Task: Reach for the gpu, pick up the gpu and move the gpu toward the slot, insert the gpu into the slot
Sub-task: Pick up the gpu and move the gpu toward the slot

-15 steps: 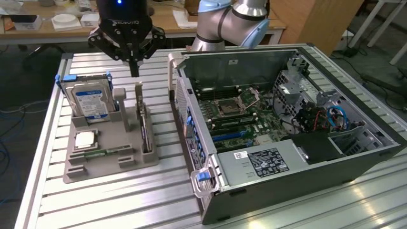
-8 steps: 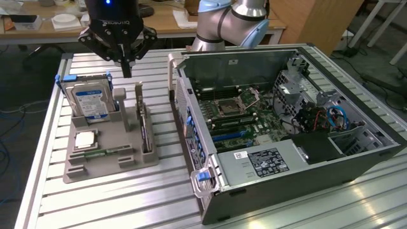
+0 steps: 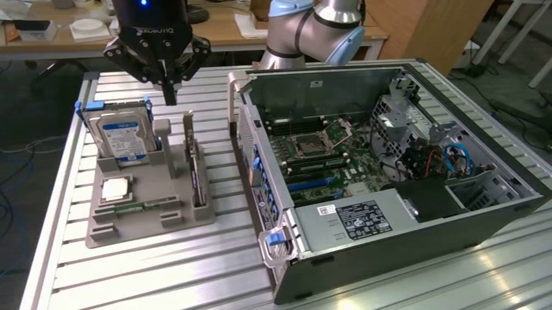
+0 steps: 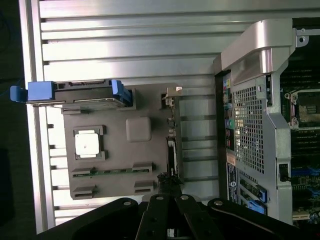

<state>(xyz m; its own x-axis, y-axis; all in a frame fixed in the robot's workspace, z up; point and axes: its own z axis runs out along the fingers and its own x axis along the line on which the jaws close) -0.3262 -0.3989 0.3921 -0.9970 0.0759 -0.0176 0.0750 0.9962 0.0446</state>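
Gripper [image 3: 170, 95] is clenched empty, hovering upper left in the exterior view. The gpu [image 3: 198, 171] stands on edge in the tray [image 3: 129, 227], just below-right, long axis running down-frame.

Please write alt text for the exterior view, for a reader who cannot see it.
A black end effector, closed, hangs above a grey parts holder on a slatted aluminium table, near the thin dark gpu card standing on edge in it. At the exterior view's right lies an open black computer case.
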